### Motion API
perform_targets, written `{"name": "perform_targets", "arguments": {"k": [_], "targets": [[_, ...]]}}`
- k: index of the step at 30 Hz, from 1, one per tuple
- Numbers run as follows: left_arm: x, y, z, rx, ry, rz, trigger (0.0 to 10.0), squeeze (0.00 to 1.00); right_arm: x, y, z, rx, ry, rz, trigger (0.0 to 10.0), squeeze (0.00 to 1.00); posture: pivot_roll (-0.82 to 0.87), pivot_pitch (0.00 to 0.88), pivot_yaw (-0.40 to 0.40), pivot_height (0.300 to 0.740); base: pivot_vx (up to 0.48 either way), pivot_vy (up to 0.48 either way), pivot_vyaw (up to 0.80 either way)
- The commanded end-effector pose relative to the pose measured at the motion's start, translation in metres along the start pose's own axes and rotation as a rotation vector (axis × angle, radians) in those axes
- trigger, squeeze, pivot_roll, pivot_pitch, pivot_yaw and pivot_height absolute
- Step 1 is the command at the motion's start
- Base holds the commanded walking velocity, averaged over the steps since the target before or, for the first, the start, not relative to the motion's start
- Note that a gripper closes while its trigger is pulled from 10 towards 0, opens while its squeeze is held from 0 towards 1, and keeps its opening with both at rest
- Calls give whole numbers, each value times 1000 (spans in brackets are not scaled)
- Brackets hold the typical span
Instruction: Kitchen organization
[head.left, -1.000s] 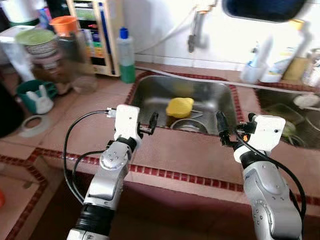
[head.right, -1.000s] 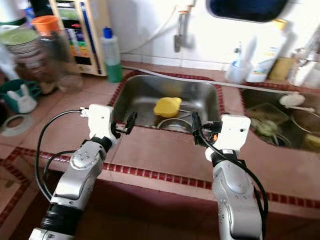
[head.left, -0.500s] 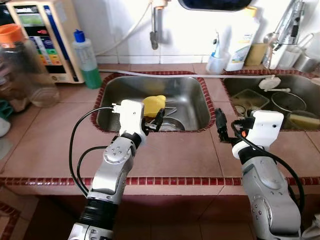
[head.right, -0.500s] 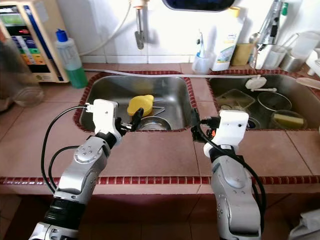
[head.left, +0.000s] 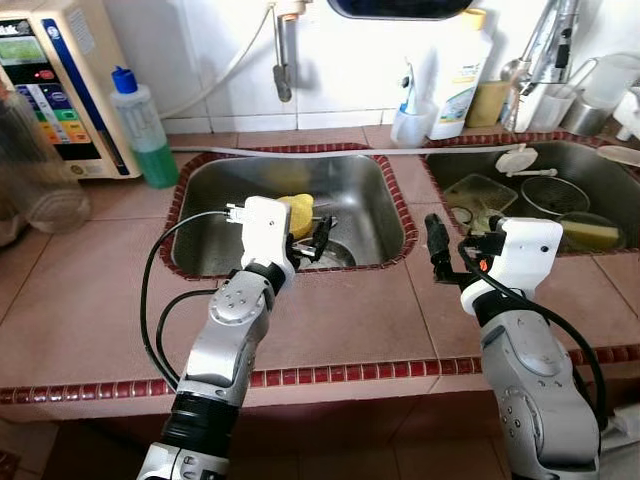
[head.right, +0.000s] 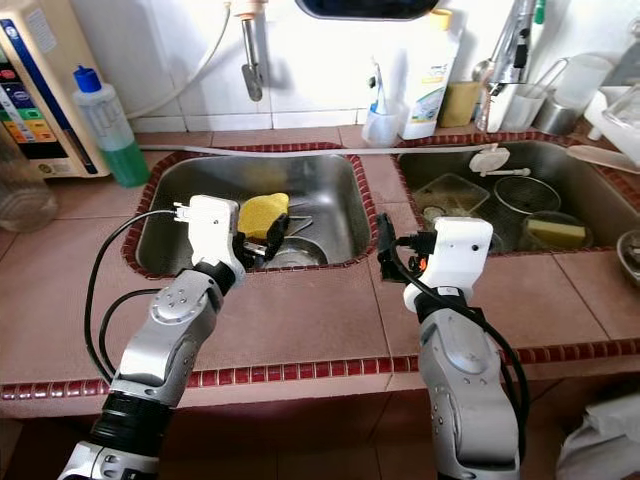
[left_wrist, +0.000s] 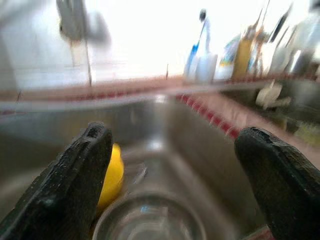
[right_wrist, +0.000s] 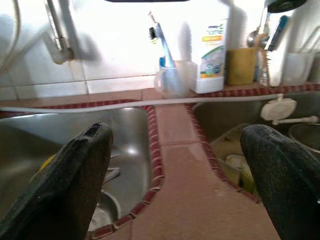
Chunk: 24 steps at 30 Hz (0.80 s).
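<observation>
Reaching farther than before, the left gripper (head.left: 318, 238) hangs spread wide over the left sink (head.left: 215, 215) beside the yellow sponge (head.right: 262, 213), while the right gripper (head.right: 385, 243) gapes above the counter (head.right: 330, 310).

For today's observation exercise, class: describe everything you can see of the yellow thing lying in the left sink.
The yellow thing is a bright, matte, rounded lump, perhaps a sponge or a plastic piece; the pictures do not settle which. It lies in the steel left sink, toward the middle, beside a round metal bowl near the drain, with utensil-like metal pieces next to it. The left gripper hangs open just in front of it, not touching it as far as can be seen. Its lower edge is hidden behind the gripper's fingers.
</observation>
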<state>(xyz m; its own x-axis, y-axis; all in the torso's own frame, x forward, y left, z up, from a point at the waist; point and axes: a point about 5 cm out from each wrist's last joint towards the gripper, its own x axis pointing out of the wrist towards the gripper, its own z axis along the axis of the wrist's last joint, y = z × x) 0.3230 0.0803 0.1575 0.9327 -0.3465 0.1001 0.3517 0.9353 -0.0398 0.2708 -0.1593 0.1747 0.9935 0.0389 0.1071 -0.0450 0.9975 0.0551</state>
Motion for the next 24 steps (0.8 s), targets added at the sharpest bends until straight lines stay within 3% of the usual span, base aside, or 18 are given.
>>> {"name": "perform_targets", "arguments": {"k": [1,13,24], "targets": [[-3,8,10,25,-65,29,10000,0,-1,3,3,-12,-20,22,10000,0,47,0,44,740,0,0,0],[-20,20,6,59,-37,10,10000,0,-25,3,2,-70,-4,40,10000,0,41,0,58,740,0,0,0],[-22,16,4,62,-21,-2,10000,0,-34,5,3,-54,13,31,10000,0,36,8,51,740,0,0,-777]]}}
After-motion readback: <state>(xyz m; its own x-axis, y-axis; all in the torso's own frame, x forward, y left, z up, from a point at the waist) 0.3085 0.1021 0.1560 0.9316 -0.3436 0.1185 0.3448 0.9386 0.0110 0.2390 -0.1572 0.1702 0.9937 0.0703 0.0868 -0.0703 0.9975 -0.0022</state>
